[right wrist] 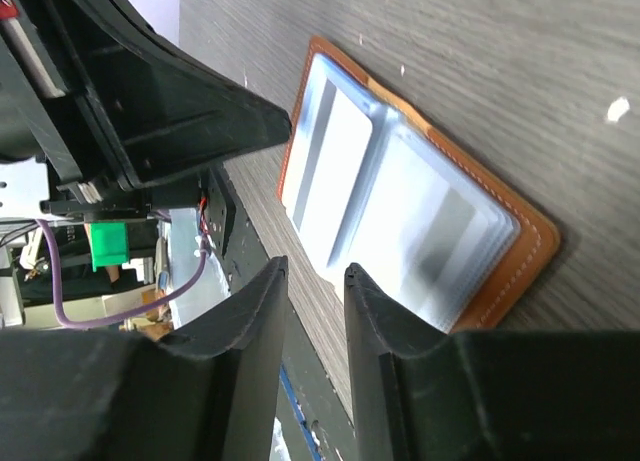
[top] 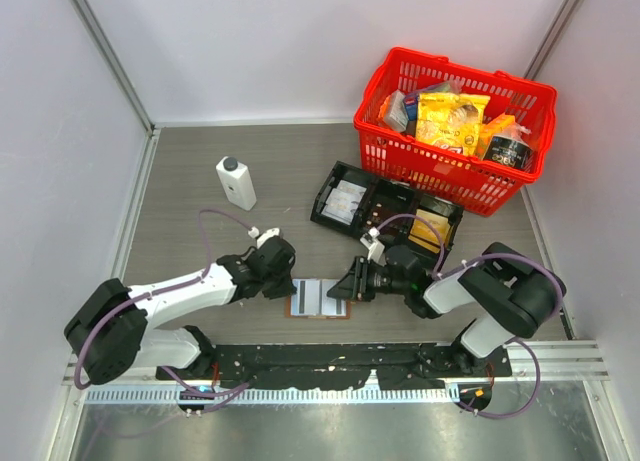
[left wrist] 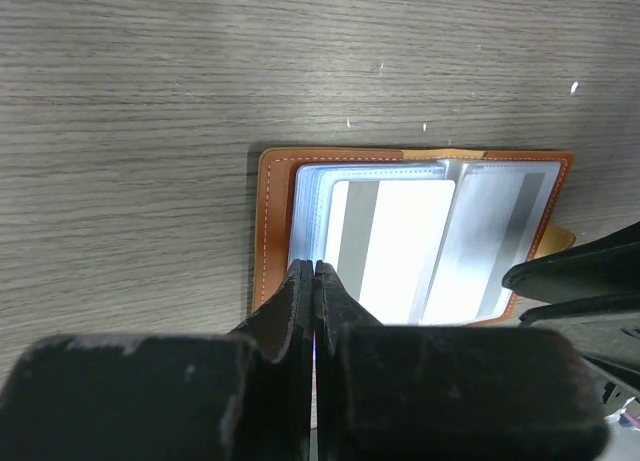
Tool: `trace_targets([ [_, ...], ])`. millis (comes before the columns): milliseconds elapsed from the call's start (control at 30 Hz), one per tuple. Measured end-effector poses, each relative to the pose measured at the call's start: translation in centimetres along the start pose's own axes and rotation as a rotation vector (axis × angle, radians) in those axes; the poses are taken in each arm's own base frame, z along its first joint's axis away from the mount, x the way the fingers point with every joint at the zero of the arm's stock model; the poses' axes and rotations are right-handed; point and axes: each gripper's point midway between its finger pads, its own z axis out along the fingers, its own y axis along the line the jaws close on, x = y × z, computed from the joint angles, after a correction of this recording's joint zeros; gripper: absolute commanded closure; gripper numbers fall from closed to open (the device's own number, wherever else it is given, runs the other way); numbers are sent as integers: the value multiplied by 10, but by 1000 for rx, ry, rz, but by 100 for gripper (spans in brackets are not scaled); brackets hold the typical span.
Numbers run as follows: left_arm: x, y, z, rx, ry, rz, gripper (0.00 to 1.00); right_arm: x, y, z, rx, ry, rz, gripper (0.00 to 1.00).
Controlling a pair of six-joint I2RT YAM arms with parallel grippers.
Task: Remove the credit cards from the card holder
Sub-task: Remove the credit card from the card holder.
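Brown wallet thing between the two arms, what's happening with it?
Two robot arms are working on the card holder, which lies open and flat on the table. The left claw is shut, with its tips at the holder's edge by the clear sleeves. The right claw is open at the opposite side and holds nothing. The credit cards sit inside the sleeves; none is out yet.

Looks like a robotics lab cell: white panels (top: pixel 300 41) behind and beside the red basket (top: pixel 440 166), grey table (top: pixel 200 236) under it, left arm (top: pixel 180 291) and right arm (top: pixel 510 291) bolted to a rail (top: pixel 570 353) well in front.
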Motion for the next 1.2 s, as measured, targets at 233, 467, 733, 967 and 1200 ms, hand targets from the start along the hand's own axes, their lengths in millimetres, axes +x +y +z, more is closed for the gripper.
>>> trace_targets([
  [233, 4, 4, 3, -23, 25, 30, 98, -12, 7, 10, 24, -10, -25, 64],
  [467, 10, 3, 4, -11, 57, 48, 98, -5, -1, 28, 64, 29, -13, 63],
  [733, 12, -1, 8, -10, 87, 54, 100, -5, -7, 41, 63, 30, 43, 71],
  [967, 12, -2, 9, -15, 94, 51, 100, -4, -7, 42, 45, 23, 55, 85],
  [1200, 10, 0, 8, -31, 85, 47, 99, -4, -8, 39, 40, 17, 52, 95],
])
